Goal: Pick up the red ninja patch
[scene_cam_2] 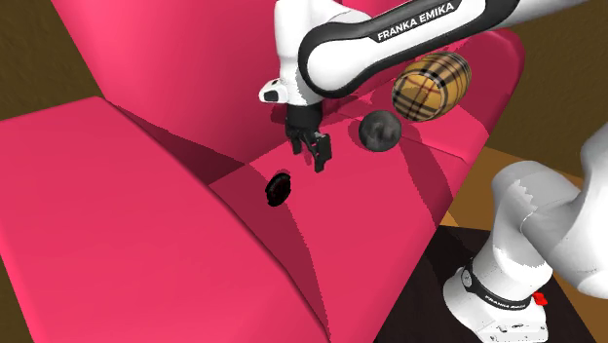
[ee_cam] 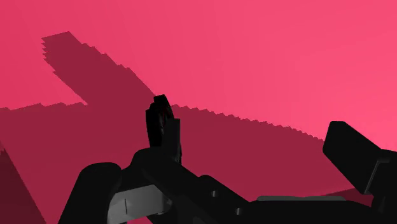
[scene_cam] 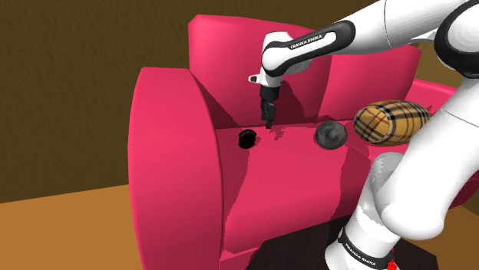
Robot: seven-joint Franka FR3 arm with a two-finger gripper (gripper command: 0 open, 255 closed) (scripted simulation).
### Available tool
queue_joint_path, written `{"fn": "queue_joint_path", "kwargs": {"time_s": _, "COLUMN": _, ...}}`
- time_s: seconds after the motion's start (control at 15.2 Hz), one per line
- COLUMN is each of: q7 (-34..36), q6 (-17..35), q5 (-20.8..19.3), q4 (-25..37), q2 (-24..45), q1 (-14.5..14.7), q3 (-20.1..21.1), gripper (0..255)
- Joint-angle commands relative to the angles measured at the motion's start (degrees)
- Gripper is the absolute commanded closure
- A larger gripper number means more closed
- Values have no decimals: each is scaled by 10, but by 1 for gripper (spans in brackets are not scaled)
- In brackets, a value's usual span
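Patch: one, small, roundish. It looks black, with a sliver of red at its middle. It lies free on the seat of a red sofa, near the back of the seat and close to the armrest.

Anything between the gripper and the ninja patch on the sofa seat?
Nothing visible. The open black gripper hangs over the bare pink sofa seat, beside the small round black patch. The dark grey ball and tan plaid bolster lie on the gripper's other side.
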Motion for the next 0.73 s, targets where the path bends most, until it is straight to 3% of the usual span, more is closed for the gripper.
{"fn": "queue_joint_path", "kwargs": {"time_s": 0.0, "q7": -63, "q6": 22, "q5": 18, "q4": 29, "q2": 49, "q1": 7, "q3": -13, "gripper": 0}}
{"fn": "queue_joint_path", "kwargs": {"time_s": 0.33, "q7": -191, "q6": 53, "q5": 72, "q4": 105, "q2": 160, "q1": 12, "q3": -18, "gripper": 0}}
{"fn": "queue_joint_path", "kwargs": {"time_s": 0.66, "q7": -197, "q6": 90, "q5": 80, "q4": 84, "q2": 177, "q1": 10, "q3": -16, "gripper": 0}}
